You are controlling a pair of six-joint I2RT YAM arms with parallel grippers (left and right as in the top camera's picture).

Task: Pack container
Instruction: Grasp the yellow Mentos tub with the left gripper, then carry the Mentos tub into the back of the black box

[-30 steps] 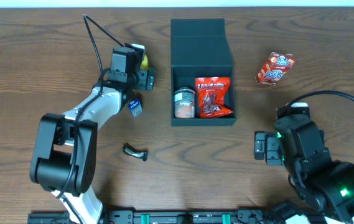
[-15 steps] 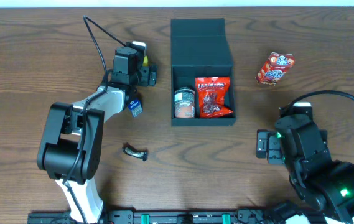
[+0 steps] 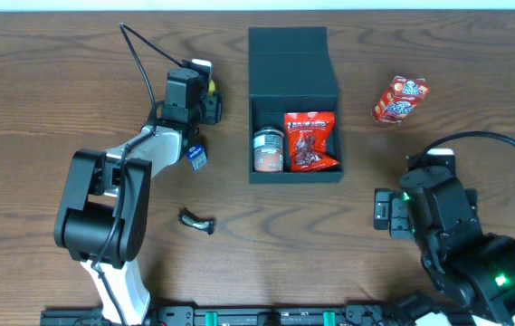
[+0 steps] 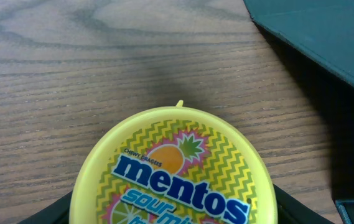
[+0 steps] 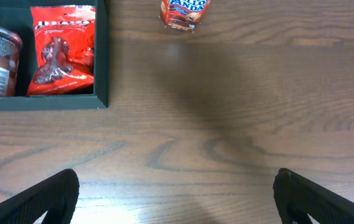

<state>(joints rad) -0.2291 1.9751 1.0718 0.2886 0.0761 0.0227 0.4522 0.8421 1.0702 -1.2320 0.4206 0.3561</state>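
The container (image 3: pixel 293 56) is a dark teal-black square box with its flap lid open to the far side. It holds a jar (image 3: pixel 268 149) and a red snack bag (image 3: pixel 310 140). My left gripper (image 3: pixel 206 98) is just left of the box and closing on a yellow Mentos tin (image 4: pixel 173 171), which fills the space between the fingers. A corner of the container (image 4: pixel 326 31) shows at the top right of the left wrist view. My right gripper (image 5: pixel 177 193) is open and empty over bare wood, in front and to the right of the container (image 5: pixel 102 56).
A red snack box (image 3: pixel 399 99) stands to the right of the container; it also shows in the right wrist view (image 5: pixel 183 11). A small blue packet (image 3: pixel 196 156) and a dark wrapped candy (image 3: pixel 196 221) lie to the left front.
My left arm has swung its elbow in and the gripper at the Mentos tin has shifted slightly toward the far side of the table. The right arm has barely moved.
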